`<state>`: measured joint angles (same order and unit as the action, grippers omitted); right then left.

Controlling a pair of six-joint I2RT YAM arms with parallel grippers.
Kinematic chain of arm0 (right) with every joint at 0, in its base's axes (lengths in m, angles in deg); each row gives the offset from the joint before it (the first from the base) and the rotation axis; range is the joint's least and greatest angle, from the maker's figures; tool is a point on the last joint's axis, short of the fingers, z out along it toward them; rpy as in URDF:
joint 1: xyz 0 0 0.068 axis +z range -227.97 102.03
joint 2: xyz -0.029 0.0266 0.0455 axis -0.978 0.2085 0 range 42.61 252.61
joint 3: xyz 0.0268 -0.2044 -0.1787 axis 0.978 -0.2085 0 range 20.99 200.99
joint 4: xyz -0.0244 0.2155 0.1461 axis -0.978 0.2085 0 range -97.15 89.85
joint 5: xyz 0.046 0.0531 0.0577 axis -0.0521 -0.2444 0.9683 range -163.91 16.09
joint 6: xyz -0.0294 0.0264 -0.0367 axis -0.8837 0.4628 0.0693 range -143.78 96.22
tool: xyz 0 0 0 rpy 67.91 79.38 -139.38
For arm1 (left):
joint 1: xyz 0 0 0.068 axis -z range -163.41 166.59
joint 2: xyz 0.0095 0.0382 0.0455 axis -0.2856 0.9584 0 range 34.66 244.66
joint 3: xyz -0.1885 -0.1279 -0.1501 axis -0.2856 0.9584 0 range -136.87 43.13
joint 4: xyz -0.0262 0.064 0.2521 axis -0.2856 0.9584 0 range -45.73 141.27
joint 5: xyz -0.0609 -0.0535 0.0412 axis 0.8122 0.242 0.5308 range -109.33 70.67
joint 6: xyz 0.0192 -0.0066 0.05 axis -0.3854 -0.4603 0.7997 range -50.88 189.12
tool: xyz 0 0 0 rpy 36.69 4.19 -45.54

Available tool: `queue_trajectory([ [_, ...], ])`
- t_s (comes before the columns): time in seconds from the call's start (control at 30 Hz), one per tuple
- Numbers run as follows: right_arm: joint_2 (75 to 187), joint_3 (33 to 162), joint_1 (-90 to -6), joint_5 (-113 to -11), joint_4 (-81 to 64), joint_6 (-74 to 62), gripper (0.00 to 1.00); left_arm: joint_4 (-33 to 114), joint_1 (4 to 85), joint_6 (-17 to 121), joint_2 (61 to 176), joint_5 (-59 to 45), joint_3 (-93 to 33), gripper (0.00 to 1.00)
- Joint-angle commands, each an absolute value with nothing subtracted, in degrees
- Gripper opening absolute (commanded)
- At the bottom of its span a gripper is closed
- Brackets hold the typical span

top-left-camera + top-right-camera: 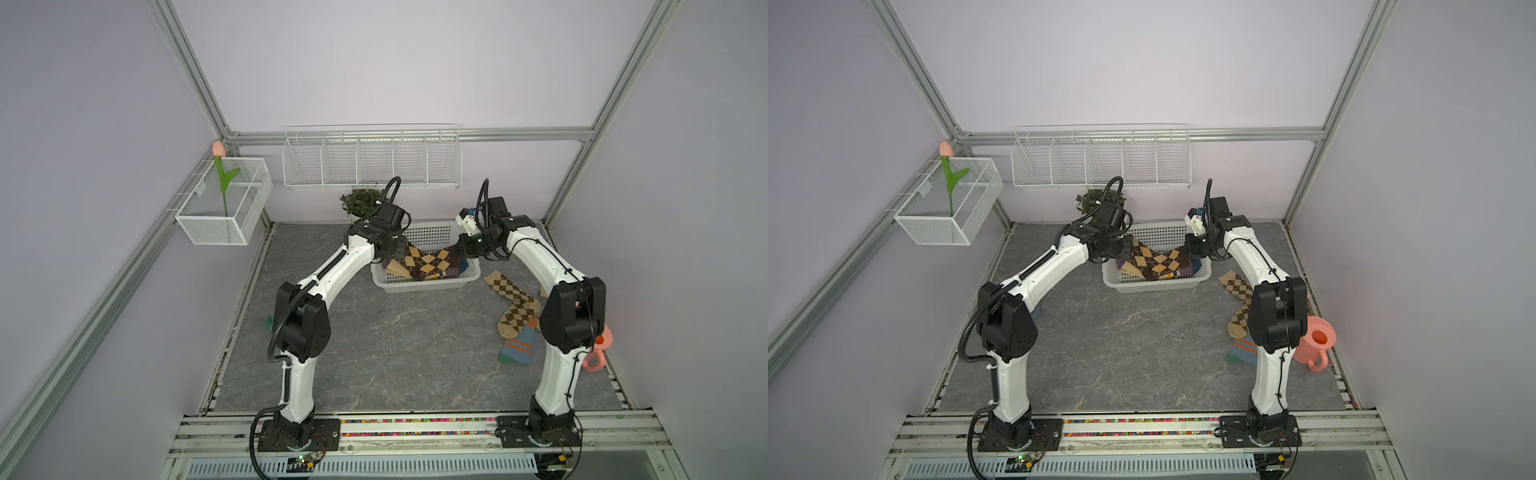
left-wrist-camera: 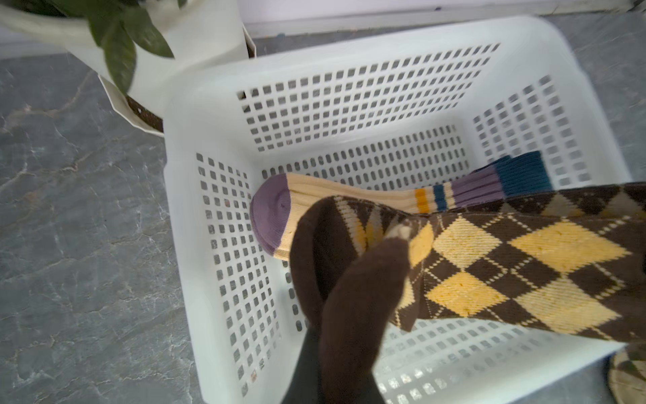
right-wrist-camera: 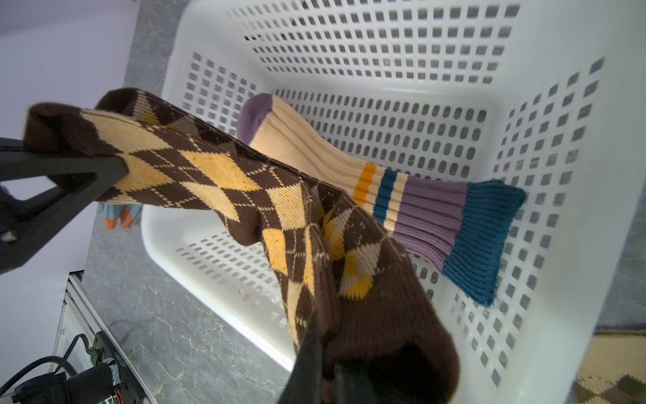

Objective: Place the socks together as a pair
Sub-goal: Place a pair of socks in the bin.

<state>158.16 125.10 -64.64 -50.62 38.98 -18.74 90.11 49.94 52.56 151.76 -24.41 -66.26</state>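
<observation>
Brown argyle socks [image 1: 428, 259] are stretched over a basket [image 1: 419, 286] holding a cream sock [image 2: 349, 196]; tan argyle socks [image 1: 509, 291] and a blue striped sock [image 1: 517, 347] are laid on the table [image 1: 374, 353].

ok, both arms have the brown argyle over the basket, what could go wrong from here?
1. The dark-brown argyle socks hang stretched between both jaws above the white basket; uneven release could split the pair or drape it over the rim.
2. Lowered, they could bury the cream sock underneath.

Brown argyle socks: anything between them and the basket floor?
Yes. The cream sock lies on the basket floor, partly under the brown argyle socks, which hang stretched between the left gripper and right gripper, both shut on them. Nothing else is visible.
</observation>
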Motion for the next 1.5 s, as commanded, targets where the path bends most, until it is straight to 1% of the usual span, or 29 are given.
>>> queue_trajectory([
  [0.0, 161.6, 127.6, -65.1, -49.6, 39.4, -20.3, 0.07, 91.9, 48.2, 53.6, 154.0, -26.0, -69.9, 0.0],
  [0.3, 170.1, 136.3, -65.8, -51.6, 42.0, -20.7, 0.07, 94.1, 45.0, 54.3, 162.5, -24.5, -77.9, 0.0],
  [0.33, 170.7, 137.1, -65.8, -52.1, 42.3, -20.7, 0.08, 94.6, 44.9, 54.4, 163.5, -24.3, -78.8, 0.02],
  [0.37, 171.3, 137.8, -65.9, -52.6, 42.6, -20.7, 0.09, 94.8, 44.9, 54.4, 164.4, -24.0, -79.5, 0.08],
  [0.4, 171.7, 138.3, -65.8, -53.0, 42.8, -20.8, 0.1, 95.0, 44.9, 54.5, 165.1, -23.6, -79.9, 0.18],
  [0.47, 171.7, 138.6, -65.8, -53.5, 42.8, -20.7, 0.15, 95.4, 44.9, 54.6, 166.0, -22.4, -80.7, 0.33],
  [0.6, 170.4, 138.1, -65.8, -53.7, 43.0, -20.8, 0.35, 95.9, 44.9, 54.4, 164.4, -21.7, -80.2, 0.54],
  [0.67, 169.4, 138.1, -65.8, -53.7, 43.2, -20.9, 0.39, 96.0, 45.0, 54.4, 162.2, -21.3, -79.8, 0.58],
  [0.83, 164.6, 135.9, -65.8, -54.2, 41.8, -20.4, 0.44, 96.2, 45.7, 54.2, 152.8, -21.8, -77.1, 0.6],
  [0.93, 160.9, 134.1, -65.8, -55.2, 41.6, -20.3, 0.44, 95.6, 45.9, 53.5, 144.8, -23.8, -71.9, 0.6],
  [1.03, 155.2, 129.9, -65.8, -56.6, 39.9, -20.1, 0.45, 94.2, 45.9, 52.6, 135.4, -28.6, -63.3, 0.6],
  [1.13, 147.6, 122.7, -65.8, -55.9, 36.3, -19.0, 0.45, 90.6, 45.7, 51.4, 125.2, -37.1, -51.0, 0.6],
  [1.17, 144.5, 119.5, -65.5, -55.2, 34.6, -18.4, 0.45, 89.4, 45.1, 51.0, 122.1, -39.0, -46.8, 0.62],
  [1.23, 138.8, 112.8, -64.8, -53.9, 30.9, -16.9, 0.45, 88.9, 41.3, 49.1, 117.9, -38.1, -40.4, 0.63],
  [1.33, 130.0, 101.7, -63.2, -51.9, 25.0, -14.0, 0.45, 89.0, 35.5, 47.1, 114.5, -38.1, -32.7, 0.68],
  [1.4, 124.6, 94.1, -61.5, -51.0, 21.3, -11.8, 0.45, 88.3, 32.1, 45.9, 113.4, -39.3, -28.2, 0.82],
  [1.43, 122.3, 90.8, -60.5, -50.6, 19.7, -10.8, 0.45, 88.2, 30.5, 45.5, 113.3, -39.5, -26.8, 0.86],
  [1.47, 120.0, 87.5, -59.5, -50.2, 17.9, -9.8, 0.45, 87.8, 28.3, 45.1, 113.8, -39.4, -25.4, 0.87],
])
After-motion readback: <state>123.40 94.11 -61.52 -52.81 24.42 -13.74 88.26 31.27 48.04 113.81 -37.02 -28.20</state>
